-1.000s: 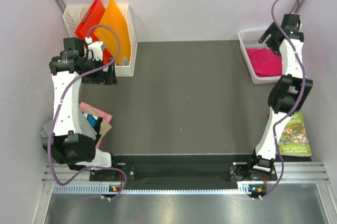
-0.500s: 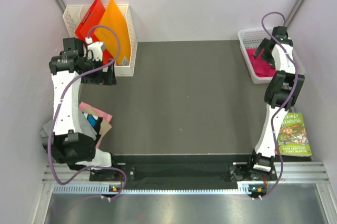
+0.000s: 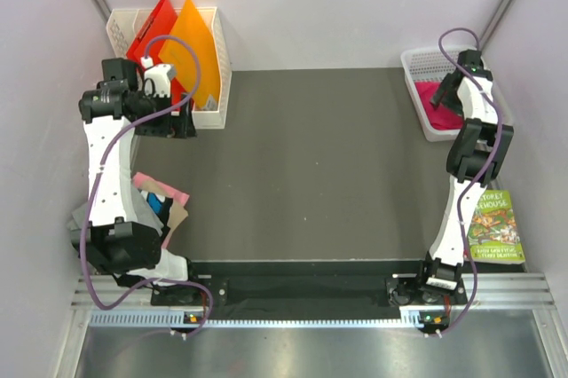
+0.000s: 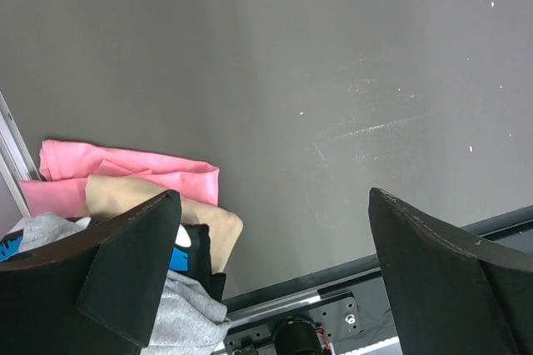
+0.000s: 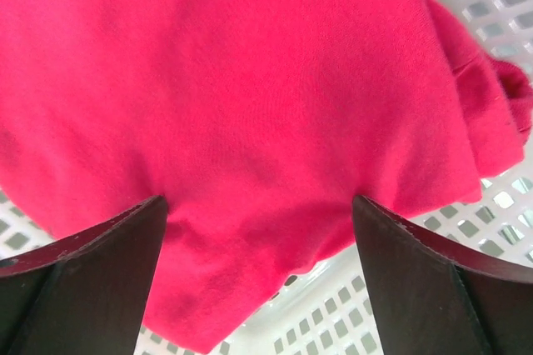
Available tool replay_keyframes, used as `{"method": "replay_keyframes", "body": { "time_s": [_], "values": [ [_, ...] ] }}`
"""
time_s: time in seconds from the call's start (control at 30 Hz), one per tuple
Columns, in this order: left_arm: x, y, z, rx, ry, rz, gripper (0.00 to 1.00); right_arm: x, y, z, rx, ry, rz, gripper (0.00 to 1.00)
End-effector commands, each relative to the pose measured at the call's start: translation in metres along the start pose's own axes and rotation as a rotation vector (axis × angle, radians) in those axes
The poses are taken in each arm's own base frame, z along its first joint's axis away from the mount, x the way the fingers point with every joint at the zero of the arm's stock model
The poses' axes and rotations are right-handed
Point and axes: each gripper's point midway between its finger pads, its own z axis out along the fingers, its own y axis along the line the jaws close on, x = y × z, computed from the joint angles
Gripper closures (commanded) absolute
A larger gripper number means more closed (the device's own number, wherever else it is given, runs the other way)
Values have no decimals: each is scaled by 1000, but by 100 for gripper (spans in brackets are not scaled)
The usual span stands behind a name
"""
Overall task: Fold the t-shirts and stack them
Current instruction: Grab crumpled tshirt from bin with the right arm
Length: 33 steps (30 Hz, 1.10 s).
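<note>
A bright magenta t-shirt (image 5: 250,80) lies crumpled in a white mesh basket (image 3: 417,63) at the table's far right corner. My right gripper (image 3: 441,94) is down in that basket. It stands open, its two fingertips (image 5: 92,276) pressed onto the cloth with a bulge of shirt between them. Several folded t-shirts lie piled at the near left: pink (image 4: 125,170), tan (image 4: 158,201), blue (image 4: 179,261) and grey (image 4: 179,313). My left gripper (image 3: 169,122) hangs open and empty above the table's left side, away from that pile (image 3: 164,200).
A white rack (image 3: 216,85) with a red folder (image 3: 149,34) and an orange folder (image 3: 193,50) stands at the far left, just behind my left gripper. A green-covered book (image 3: 497,227) lies off the mat's right edge. Dark mat (image 3: 302,165) spans the middle.
My right gripper has swung in and come down into the basket onto the magenta shirt. My left arm has barely moved.
</note>
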Motion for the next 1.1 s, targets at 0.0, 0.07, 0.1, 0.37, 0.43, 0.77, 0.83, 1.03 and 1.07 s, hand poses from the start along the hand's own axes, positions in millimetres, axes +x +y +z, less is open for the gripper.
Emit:
{"method": "replay_keyframes", "body": {
  "time_s": [0.0, 0.07, 0.1, 0.37, 0.43, 0.77, 0.83, 1.03, 1.07],
  "values": [
    [-6, -3, -7, 19, -22, -5, 1, 4, -4, 1, 15, 5, -10, 9],
    [-6, -3, -8, 18, -24, -5, 1, 9, -3, 5, 11, 18, -16, 11],
    [-5, -2, -7, 16, -21, -8, 1, 11, -2, 7, -1, 28, -17, 12],
    [-5, -2, -5, 23, -22, -12, 1, 19, 10, 5, -37, 41, -29, 66],
    [-5, -1, -4, 22, -22, -13, 1, 17, 12, 3, -44, 35, -28, 76],
    [-2, 0, -3, 26, -27, -11, 1, -38, 28, -51, -149, -109, 18, 100],
    [-2, 0, -3, 31, -28, -11, 1, -57, 33, -73, -187, -164, 37, 100],
    [-2, -2, -8, 39, -43, -9, 1, -91, 39, -121, -265, -272, 78, 100],
    [-1, -3, -8, 44, -43, -6, 1, -91, 40, -122, -269, -273, 78, 100]
  ]
}}
